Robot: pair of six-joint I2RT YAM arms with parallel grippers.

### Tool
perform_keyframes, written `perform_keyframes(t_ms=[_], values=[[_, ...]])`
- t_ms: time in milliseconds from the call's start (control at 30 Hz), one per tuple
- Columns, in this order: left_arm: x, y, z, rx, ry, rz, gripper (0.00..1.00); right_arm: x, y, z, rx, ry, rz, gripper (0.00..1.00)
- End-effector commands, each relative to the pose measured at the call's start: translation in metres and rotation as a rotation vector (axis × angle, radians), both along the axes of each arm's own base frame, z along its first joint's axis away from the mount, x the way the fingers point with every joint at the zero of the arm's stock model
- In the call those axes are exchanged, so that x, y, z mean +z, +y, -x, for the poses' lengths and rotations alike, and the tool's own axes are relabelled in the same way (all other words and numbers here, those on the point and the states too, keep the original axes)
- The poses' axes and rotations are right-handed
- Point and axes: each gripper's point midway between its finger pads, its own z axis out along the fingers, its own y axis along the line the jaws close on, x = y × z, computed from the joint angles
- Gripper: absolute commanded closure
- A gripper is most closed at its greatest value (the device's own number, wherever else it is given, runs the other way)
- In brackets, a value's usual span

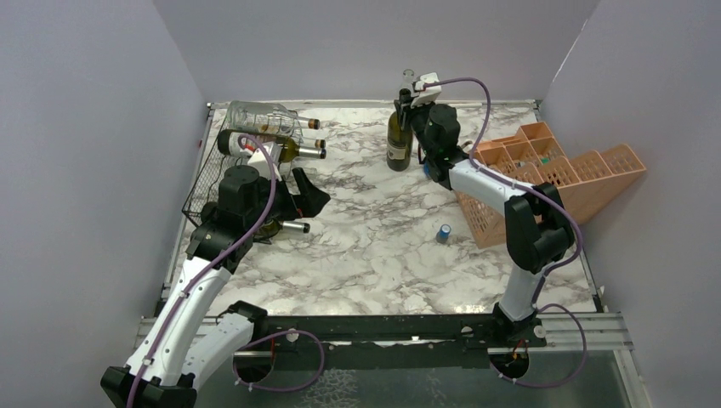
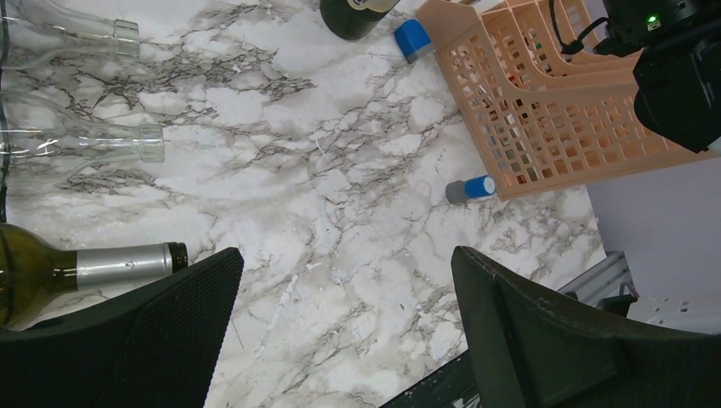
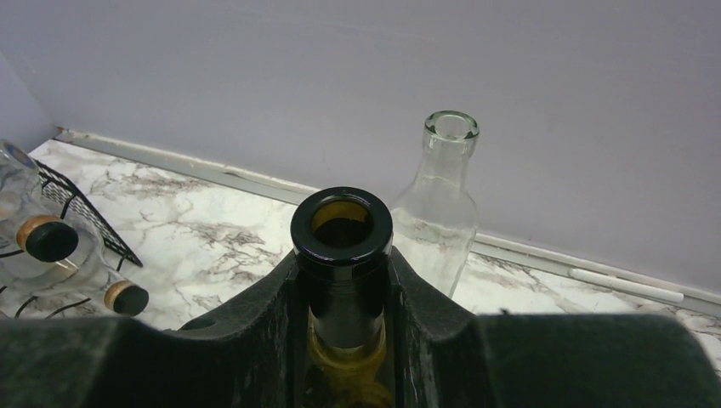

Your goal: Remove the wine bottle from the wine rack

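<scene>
Your right gripper [image 3: 342,293] is clamped on the neck of the dark green glass wine bottle [image 1: 398,143], upright at far centre, right of the black wire-mesh rack [image 1: 202,183]. Your left gripper [image 2: 344,327] is spread wide.

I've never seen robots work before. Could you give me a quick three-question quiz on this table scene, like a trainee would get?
1. True or false: the right arm's jaws are shut on the neck of the upright dark bottle.
2. What stands just beside that bottle, near the back wall? A) a clear glass bottle B) a red mug C) a cardboard box
3. Fill in: the left arm's jaws, close to the black wire wine rack, are ____.

Key: 1 true; 2 A; 3 open.
</scene>
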Motion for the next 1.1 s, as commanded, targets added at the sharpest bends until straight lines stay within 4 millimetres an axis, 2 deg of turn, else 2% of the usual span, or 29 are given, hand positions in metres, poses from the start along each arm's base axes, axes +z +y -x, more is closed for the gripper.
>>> perform_keyframes(t_ms=[0, 200, 467, 733, 867, 967, 1000, 1067], values=[[0.008, -0.002, 0.001, -0.018, -0.034, 0.015, 0.01, 0.032, -0.005, -0.005, -0.007, -0.128, -0.045, 0.80], [0.008, -0.003, 0.001, -0.009, -0.022, 0.031, 0.01, 0.019, -0.013, -0.002, -0.033, -0.109, -0.022, 0.75], [0.016, -0.005, 0.005, -0.014, -0.020, 0.065, 0.01, 0.022, -0.038, -0.006, -0.142, -0.138, 0.036, 0.72], [0.016, -0.004, 0.005, 0.002, -0.014, 0.077, 0.01, 0.008, -0.035, -0.004, -0.108, -0.115, 0.018, 0.64], [0.012, -0.004, 0.006, 0.003, -0.005, 0.074, 0.01, -0.001, -0.037, -0.006, -0.118, -0.089, 0.017, 0.53], [0.010, -0.004, 0.006, 0.001, 0.002, 0.074, 0.01, -0.002, -0.041, -0.009, -0.146, -0.066, 0.020, 0.28], [0.010, -0.004, 0.006, 0.001, 0.003, 0.073, 0.01, -0.003, -0.043, -0.010, -0.161, -0.047, 0.018, 0.16], [0.007, -0.005, 0.006, -0.005, 0.013, 0.068, 0.01, -0.001, -0.045, -0.009, -0.171, -0.031, 0.019, 0.01]])
